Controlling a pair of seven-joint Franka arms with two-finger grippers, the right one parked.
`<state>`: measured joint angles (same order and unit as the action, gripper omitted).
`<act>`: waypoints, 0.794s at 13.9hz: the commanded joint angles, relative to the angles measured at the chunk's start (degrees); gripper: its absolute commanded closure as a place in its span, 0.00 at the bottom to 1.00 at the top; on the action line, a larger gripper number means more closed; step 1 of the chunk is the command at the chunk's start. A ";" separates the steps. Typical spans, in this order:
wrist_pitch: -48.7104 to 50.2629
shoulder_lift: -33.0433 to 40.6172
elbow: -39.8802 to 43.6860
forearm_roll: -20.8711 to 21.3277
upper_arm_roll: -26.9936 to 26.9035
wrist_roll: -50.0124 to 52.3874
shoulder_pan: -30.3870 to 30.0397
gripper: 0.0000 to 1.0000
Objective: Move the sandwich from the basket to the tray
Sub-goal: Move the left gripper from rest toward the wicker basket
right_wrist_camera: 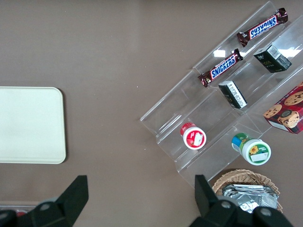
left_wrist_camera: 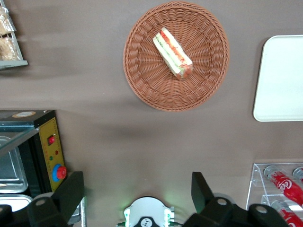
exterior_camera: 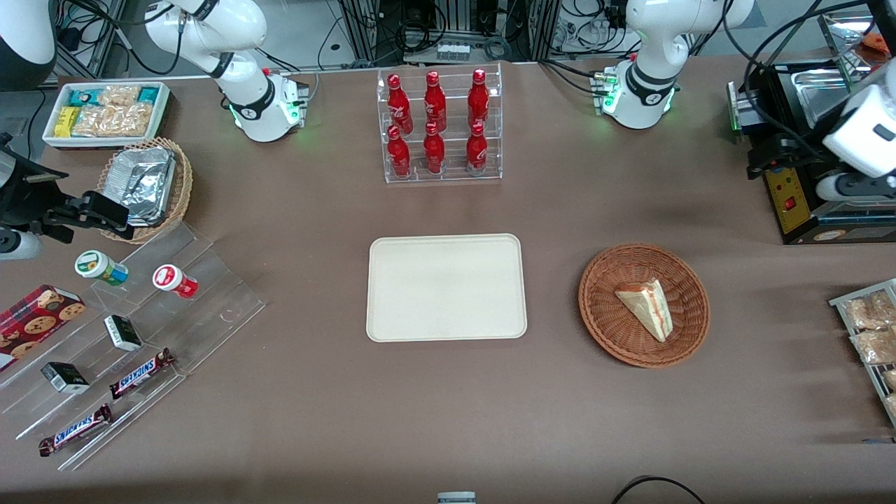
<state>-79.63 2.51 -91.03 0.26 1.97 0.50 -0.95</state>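
The sandwich point(exterior_camera: 647, 308), a pale wedge with red and green filling, lies in the round reddish-brown basket point(exterior_camera: 607, 278). The cream-white tray point(exterior_camera: 446, 287) lies flat beside the basket, toward the parked arm's end, and holds nothing. In the left wrist view my left gripper point(left_wrist_camera: 137, 191) is open and empty. It hangs high above bare table, farther from the front camera than the basket point(left_wrist_camera: 142, 71) and sandwich point(left_wrist_camera: 173, 53). An edge of the tray point(left_wrist_camera: 279, 80) shows there too. In the front view its white wrist point(exterior_camera: 864, 136) shows above the black machine.
A clear rack of red bottles point(exterior_camera: 439, 126) stands farther back than the tray. A black machine with a yellow panel point(exterior_camera: 791, 199) and a wire rack of snack packets point(exterior_camera: 871, 329) sit at the working arm's end. A stepped acrylic display point(exterior_camera: 126, 336) and a tan foil basket point(exterior_camera: 147, 182) sit at the parked arm's end.
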 commanded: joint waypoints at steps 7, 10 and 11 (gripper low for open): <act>-7.35 -9.08 0.86 -0.35 -0.13 3.87 -0.55 0.00; -12.81 -14.80 0.59 -0.17 -0.13 8.90 -0.72 0.00; -14.04 -16.30 0.59 -0.35 -0.13 11.17 -0.72 0.00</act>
<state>-92.38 -11.35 -91.57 0.06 1.67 8.11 -1.44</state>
